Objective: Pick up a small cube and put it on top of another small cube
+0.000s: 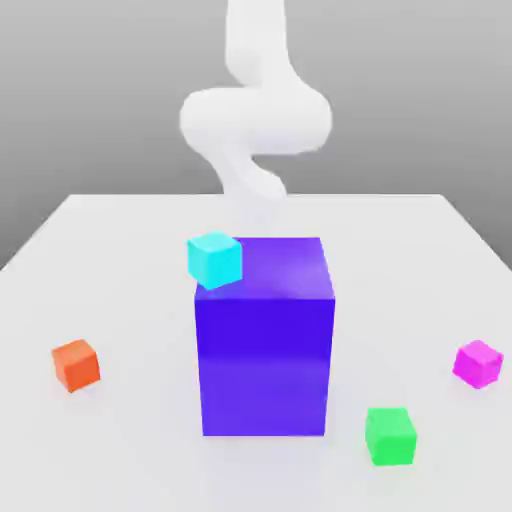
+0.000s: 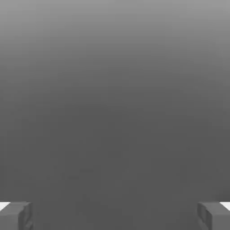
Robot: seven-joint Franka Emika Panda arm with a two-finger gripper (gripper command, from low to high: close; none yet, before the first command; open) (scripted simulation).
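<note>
The gripper point(image 2: 115, 215) stands spread wide, its two grey fingertips point(image 2: 15, 215) at opposite edges of the hand view with nothing between them, only a plain grey background beyond. In the exterior view the white arm point(image 1: 255, 115) rises behind the table and curls above its far edge; the gripper itself cannot be made out there.

The table point(image 1: 120, 260) is flat, pale and glossy, and the room behind it is a bare grey backdrop. No writing, brand or label can be read on anything.

In the middle of the table stands a big blue-purple block point(image 1: 265, 340). A light blue cube point(image 1: 214, 259) shows at the block's upper corner on the exterior view's left; whether it rests on the block or sits behind it cannot be told. An orange cube point(image 1: 76, 364) lies on the table at the exterior view's left, and a green cube point(image 1: 390, 435) lies near the block's lower corner on the right.

The small pink cube point(image 1: 477, 362) lies on the table at the exterior view's right, well apart from the arm and untouched, beyond the green cube.
</note>
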